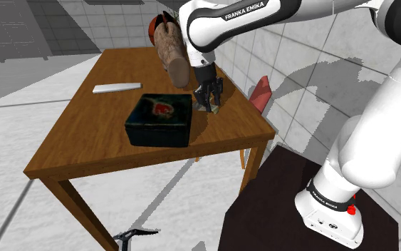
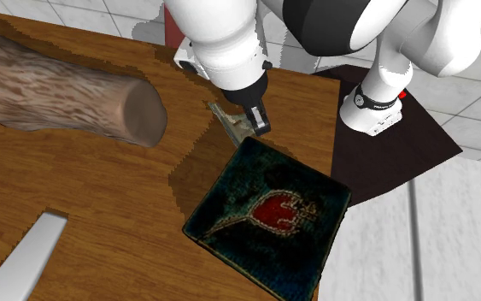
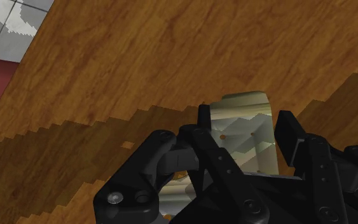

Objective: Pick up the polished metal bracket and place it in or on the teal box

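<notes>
Your gripper [image 3: 246,127] is open, with the shiny bracket [image 3: 244,105] between its two fingers, low over the table [image 1: 77,142], just beside the dark box [image 1: 159,123].

- "FRANKA EMIKA" in capitals standing on upper link [image 1: 243,13] of arm [image 1: 377,121], shoulder view; lettering running along link, rising toward that view's right.
- Small pale lettering sitting on dark band [image 1: 328,200] around arm's foot, just above stand [image 1: 277,207]; too small for reading.
- Second exterior view: same dark band [image 2: 372,99] carrying faint pale marks, likewise not legible.
- Red dot sitting beside band on arm's foot, bearing no readable sign.
</notes>
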Tool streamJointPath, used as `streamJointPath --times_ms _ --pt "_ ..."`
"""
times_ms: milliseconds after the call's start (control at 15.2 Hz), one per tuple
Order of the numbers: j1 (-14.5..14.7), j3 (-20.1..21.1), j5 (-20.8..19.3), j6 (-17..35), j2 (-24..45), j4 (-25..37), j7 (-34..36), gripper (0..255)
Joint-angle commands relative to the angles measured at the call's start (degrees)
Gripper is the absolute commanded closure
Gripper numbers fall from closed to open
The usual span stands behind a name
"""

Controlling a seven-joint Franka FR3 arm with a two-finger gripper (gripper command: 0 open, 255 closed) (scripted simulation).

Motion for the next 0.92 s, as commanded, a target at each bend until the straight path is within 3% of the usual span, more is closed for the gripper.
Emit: streamJointPath --times_ms 0,264,858 --pt "0.00 -0.01 0.00 0.02 0.02 -0.02 0.00 255" --pt "-0.01 -0.01 0.00 0.02 0.02 -0.01 0.00 255" --pt "-0.01 -0.01 0.04 -6.81 -0.80 6.00 -0.15 255"
